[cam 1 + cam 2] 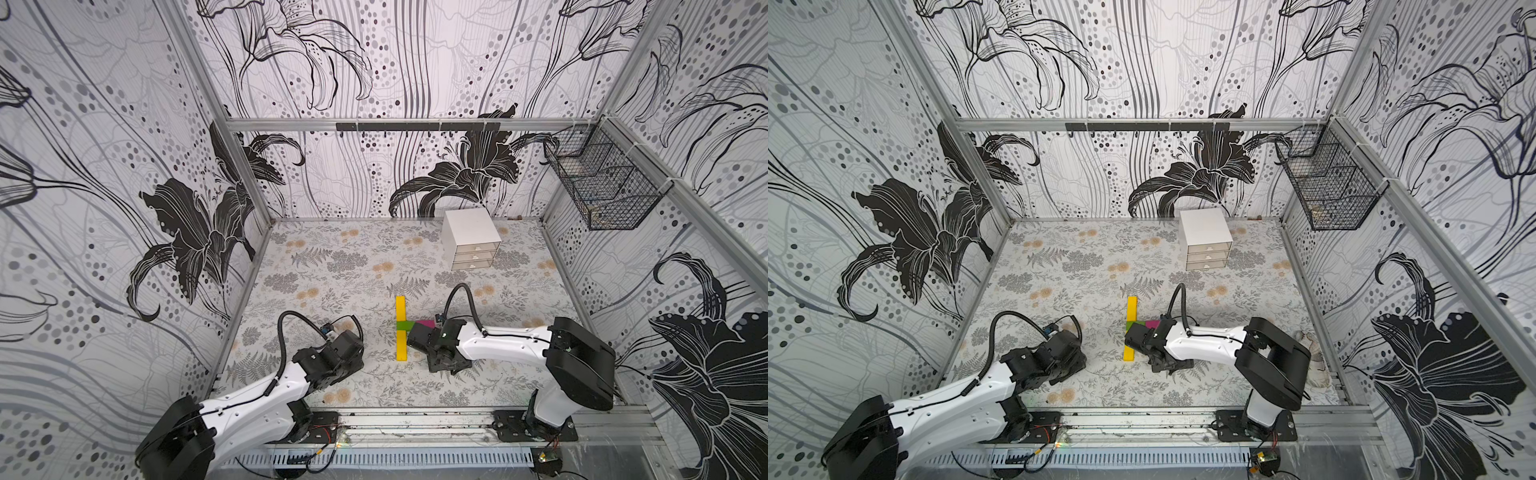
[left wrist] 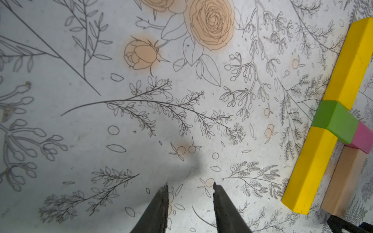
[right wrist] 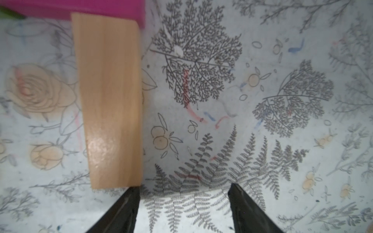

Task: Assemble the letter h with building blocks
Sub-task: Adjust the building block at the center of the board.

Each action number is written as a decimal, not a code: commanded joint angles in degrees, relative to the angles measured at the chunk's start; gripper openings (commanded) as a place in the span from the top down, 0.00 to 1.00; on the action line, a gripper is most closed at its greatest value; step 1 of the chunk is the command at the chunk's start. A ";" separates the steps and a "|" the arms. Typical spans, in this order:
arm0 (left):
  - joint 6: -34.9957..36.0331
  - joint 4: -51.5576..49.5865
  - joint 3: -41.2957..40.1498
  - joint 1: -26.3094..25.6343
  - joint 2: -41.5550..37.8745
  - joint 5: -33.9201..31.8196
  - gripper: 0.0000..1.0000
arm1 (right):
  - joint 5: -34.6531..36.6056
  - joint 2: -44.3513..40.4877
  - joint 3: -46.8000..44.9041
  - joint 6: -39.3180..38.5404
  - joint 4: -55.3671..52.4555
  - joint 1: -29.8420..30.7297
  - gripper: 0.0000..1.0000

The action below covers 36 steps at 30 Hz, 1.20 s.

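The letter h (image 1: pixel 405 326) lies flat, well in front of the white drawer unit (image 1: pixel 469 239), bare mat (image 1: pixel 332 282) between. Its tan wood leg (image 3: pixel 109 100) abuts the magenta crossbar (image 3: pixel 80 7). Right gripper (image 3: pixel 183 201) part open, empty, at the leg's end; left gripper (image 2: pixel 190 201) part open, empty.

Magenta block (image 1: pixel 424 322) partly hidden by right arm (image 1: pixel 503 345).
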 commanded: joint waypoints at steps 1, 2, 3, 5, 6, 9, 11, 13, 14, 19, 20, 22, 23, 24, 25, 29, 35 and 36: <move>0.36 0.74 -0.43 0.16 0.43 0.15 0.60 | 2.78 -6.45 0.38 0.80 -5.93 0.77 0.27; 0.51 0.75 -0.12 0.17 0.75 0.15 0.60 | 3.50 -8.33 0.87 0.77 -7.24 0.83 0.26; 0.70 0.81 0.13 0.17 0.93 0.24 0.60 | 3.96 -10.19 1.08 0.73 -8.16 0.91 0.26; 1.20 0.56 1.09 0.16 1.06 0.07 0.60 | 5.09 -14.26 1.73 -0.32 -8.99 0.46 0.26; 1.43 0.46 1.47 0.17 1.00 -0.11 0.60 | 5.09 -15.60 2.18 -1.01 -9.39 -0.46 0.26; 1.79 0.48 2.25 0.18 0.91 -0.55 0.60 | 2.31 -17.27 2.78 -4.62 -6.95 -6.05 0.27; 1.94 0.78 2.47 0.15 1.35 -0.64 0.60 | -0.49 -15.71 3.61 -7.69 -3.67 -9.97 0.27; 1.92 0.80 2.68 0.20 1.79 -0.49 0.60 | -0.72 -12.24 6.31 -9.82 -2.03 -12.06 0.26; 1.72 0.89 2.52 0.19 1.90 -0.32 0.60 | -0.88 -9.87 7.70 -10.84 -1.42 -13.04 0.26; 1.08 1.03 1.56 0.14 1.24 -0.14 0.60 | -1.53 1.92 15.63 -14.16 0.89 -16.72 0.26; 1.01 0.91 1.47 0.13 1.04 -0.11 0.60 | -1.49 4.70 16.88 -14.71 1.25 -17.28 0.26; 1.00 0.75 1.31 0.24 0.78 -0.20 0.60 | -2.25 9.00 19.08 -15.74 2.27 -18.69 0.26; 1.00 0.74 1.30 0.18 0.82 -0.21 0.60 | -2.38 10.39 19.96 -16.14 2.64 -19.01 0.26; 1.12 0.71 1.29 0.29 0.79 -0.20 0.60 | -2.32 11.97 20.87 -16.52 2.85 -19.36 0.26; 1.08 0.61 1.42 0.22 0.81 -0.18 0.60 | -2.37 13.35 21.80 -16.84 3.06 -19.68 0.26; 1.17 0.55 1.29 0.25 0.72 -0.20 0.60 | -3.02 16.64 23.62 -17.51 3.92 -20.39 0.26; 1.18 0.85 1.02 0.28 0.65 -0.20 0.60 | -3.27 18.53 22.70 -17.34 4.51 -20.44 0.28; 1.17 0.92 0.98 0.27 0.67 -0.20 0.60 | -3.18 18.46 22.11 -17.25 4.65 -20.44 0.28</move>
